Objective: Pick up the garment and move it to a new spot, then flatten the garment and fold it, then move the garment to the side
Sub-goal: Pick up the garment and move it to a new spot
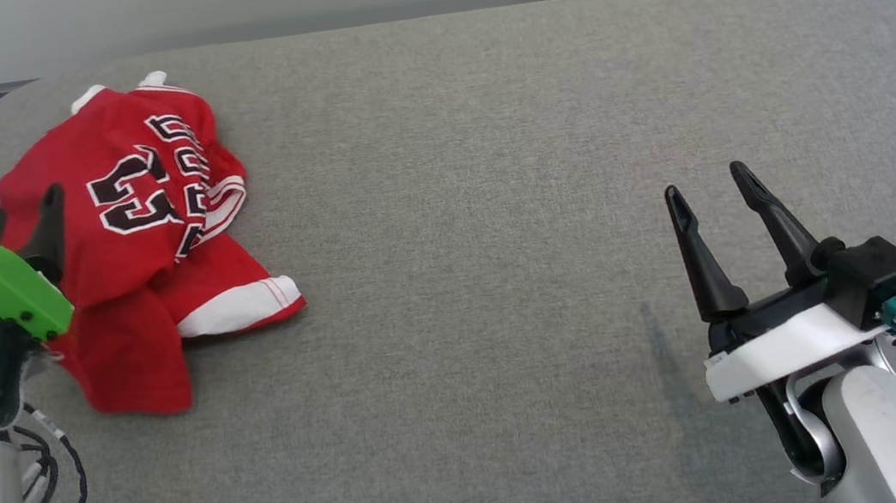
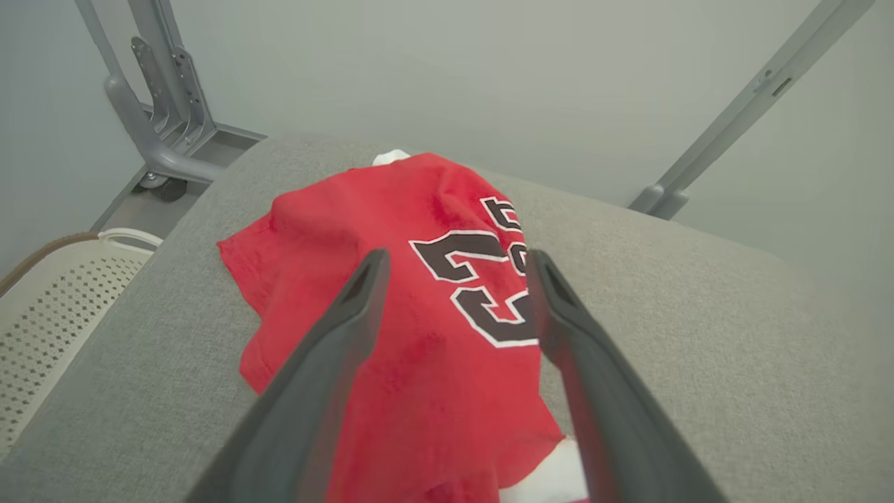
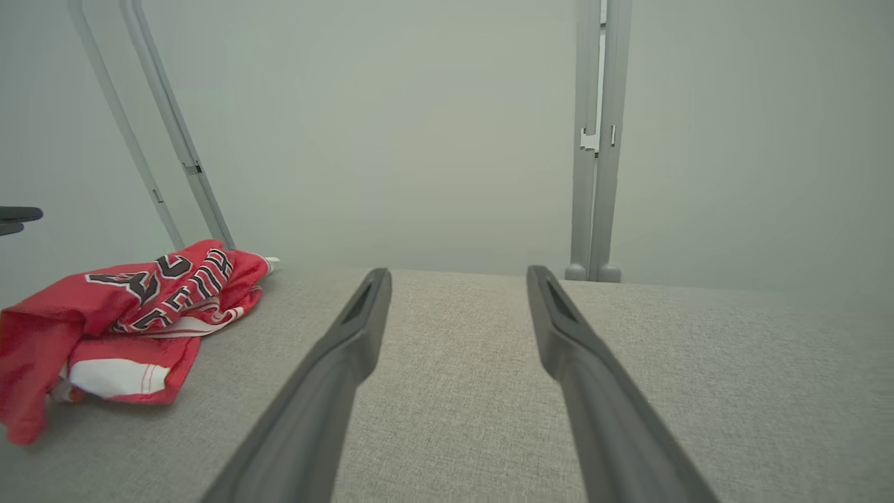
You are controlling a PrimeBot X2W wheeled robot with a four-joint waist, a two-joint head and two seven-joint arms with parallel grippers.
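Head view: red garment (image 1: 147, 265) bunched near the tabletop's (image 1: 487, 151) far-left corner. Left pincer (image 1: 23, 212) is over its near-left edge, fingers apart, nothing held. Right pincer (image 1: 705, 181) is well apart over bare tabletop, also spread, empty. /mo

Handling guess? /ida

Light, limp jersey fabric. I expect it to sag and trail, with no stiffness, maybe slick. Pinch a raised fold or the white-trimmed hem (image 1: 239, 305). A thin single layer could slip out. /mo

What do the views add? /ida

Left wrist view: fingers straddle the black number print (image 2: 482, 286), and a pale perforated basket-like thing (image 2: 63, 300) sits off the tabletop edge. Contact with fabric: can't tell. Right wrist view gives the heap side-on, a low mound with layers stacked and the hem at the front. Head view gives the free span of tabletop for the new spot. /mo
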